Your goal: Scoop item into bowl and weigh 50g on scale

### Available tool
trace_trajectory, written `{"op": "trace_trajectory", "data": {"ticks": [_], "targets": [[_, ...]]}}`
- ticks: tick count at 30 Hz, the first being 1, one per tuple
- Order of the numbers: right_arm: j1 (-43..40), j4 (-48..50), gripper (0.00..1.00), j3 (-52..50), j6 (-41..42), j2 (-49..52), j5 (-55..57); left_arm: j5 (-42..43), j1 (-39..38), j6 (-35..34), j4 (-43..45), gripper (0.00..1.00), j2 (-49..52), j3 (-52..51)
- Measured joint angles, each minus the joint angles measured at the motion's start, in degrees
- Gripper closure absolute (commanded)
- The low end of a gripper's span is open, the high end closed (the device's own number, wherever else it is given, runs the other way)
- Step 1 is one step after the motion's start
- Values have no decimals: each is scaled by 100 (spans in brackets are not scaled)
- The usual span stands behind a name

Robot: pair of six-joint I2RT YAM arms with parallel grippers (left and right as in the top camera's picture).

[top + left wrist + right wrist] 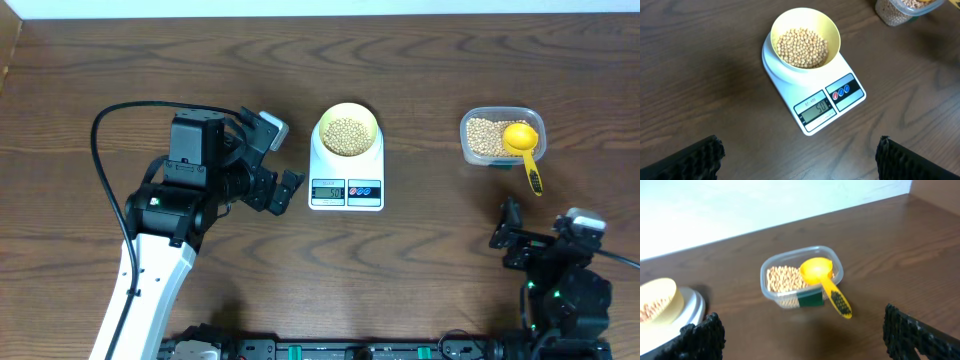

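The pale yellow bowl (368, 120) stands on the white scale (322, 162), filled with the beige beans (347, 137). In the left wrist view the bowl (832, 31) of beans (802, 47) sits on the scale (790, 97), whose display shows 50. My left gripper (283, 160) hovers just left of the scale, open and empty (799, 150). My right gripper (503, 235) is open near the front right, empty (801, 325), facing the tub. The bowl (660, 300) and scale (694, 305) show at the left edge of the right wrist view.
A clear plastic tub (470, 150) at the back right holds more beans (484, 135). A bright yellow scoop (521, 140) rests in it, handle hanging over the front rim. The tub (790, 299) and scoop (817, 270) lie ahead of the right gripper. The tub's corner (892, 15) shows top right in the left wrist view.
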Motion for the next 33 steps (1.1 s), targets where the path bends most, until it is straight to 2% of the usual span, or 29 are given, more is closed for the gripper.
{"op": "trace_trajectory", "data": {"ticks": [7, 14, 20, 23, 33], "targets": [[155, 946, 1, -1019, -507, -752, 26, 0, 0, 0, -2, 0, 0, 0], [378, 1635, 1, -1593, -1051, -824, 52, 0, 0, 0, -4, 0, 0, 0], [378, 1759, 1, -1617, -1408, -826, 68, 0, 0, 0, -4, 0, 0, 0], [378, 2201, 1, -1762, -1576, -831, 74, 0, 0, 0, -4, 0, 0, 0], [369, 2216, 1, -1858, -1937, -831, -249, 0, 0, 0, -4, 0, 0, 0]]}}
